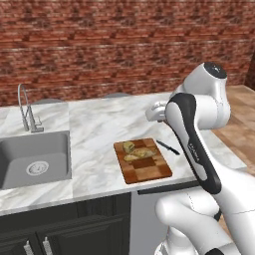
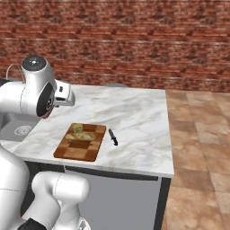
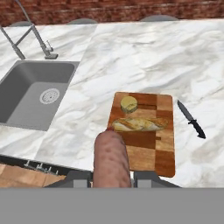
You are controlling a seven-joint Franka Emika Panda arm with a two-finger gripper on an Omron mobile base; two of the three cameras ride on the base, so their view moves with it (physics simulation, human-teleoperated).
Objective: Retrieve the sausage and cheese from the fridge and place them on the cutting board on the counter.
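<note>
Sausage in gripper, above counter front edge; board holds 2 items.

Near: 1 sausage (image 3: 111, 158) pinched betw. the fingers of the gripper (image 3: 112, 177), its tip over the board's near-left edge. Next: 1 board (image 3: 164, 153) on counter (image 3: 131, 52), w/ 1 long bread piece (image 3: 140, 124) lying crosswise and 1 round yellow cheese (image 3: 129, 104) just behind it. 1 black knife (image 3: 191, 118) on counter just right of board, apart from it. Far left: 1 sink (image 3: 26, 100), 1 faucet (image 3: 33, 33). Brick wall (image 1: 99, 40) behind.
</note>
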